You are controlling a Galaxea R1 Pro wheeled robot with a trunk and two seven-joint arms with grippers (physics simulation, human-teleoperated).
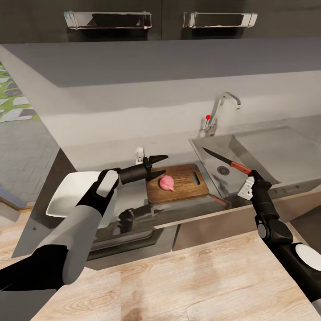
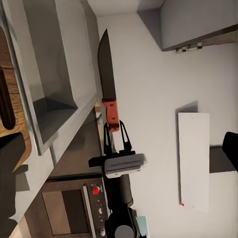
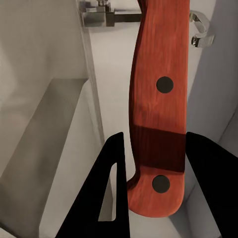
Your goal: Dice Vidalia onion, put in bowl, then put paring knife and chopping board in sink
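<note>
The right hand is clamped on the paring knife, ready to cut. The onion waits on the chopping board, at the knife's 8 o'clock. The left hand is apart.

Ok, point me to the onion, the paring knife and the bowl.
Vidalia onion (image 1: 167,182), head view, middle of the bulb.
Paring knife (image 1: 240,167), head view, red handle; (image 3: 157,99), right wrist view, handle.
Bowl (image 1: 67,196), head view, inner white surface.

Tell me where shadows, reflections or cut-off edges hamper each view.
Head view: sharp, evenly lit; the knife shows reflected in the countertop, and the onion casts a soft shadow on the board. Left wrist view: tilted, board cut off at the edge. Right wrist view: the right hand fingers are black silhouettes across the handle.
</note>
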